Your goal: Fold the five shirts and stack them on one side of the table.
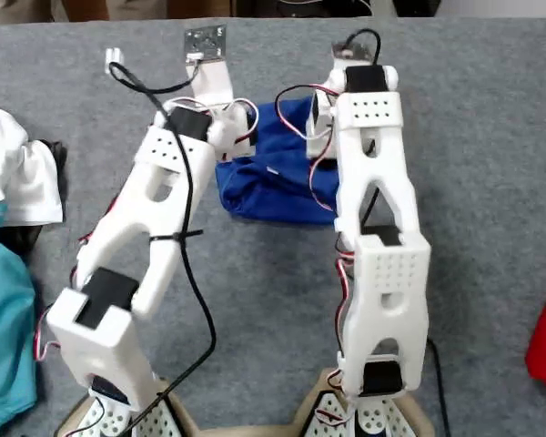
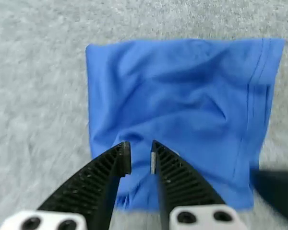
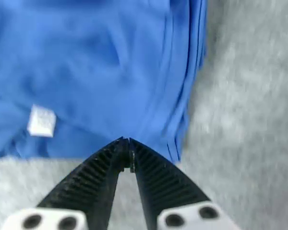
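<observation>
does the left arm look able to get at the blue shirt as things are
Probably yes: the left gripper hangs right over the blue shirt, slightly open, with nothing between them.

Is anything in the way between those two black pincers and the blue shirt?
Nothing visible. The left gripper hangs right over the blue shirt, and the right gripper sits at its edge.

High view: a fixed camera above the table (image 1: 491,109) looks steeply down, with the arm bases (image 1: 364,421) at the frame's lower edge. Each wrist view sits close behind its own gripper — left gripper (image 2: 140,158), right gripper (image 3: 126,153) — facing down. All three views share the blue shirt (image 1: 264,196), upper centre in the high view.
</observation>
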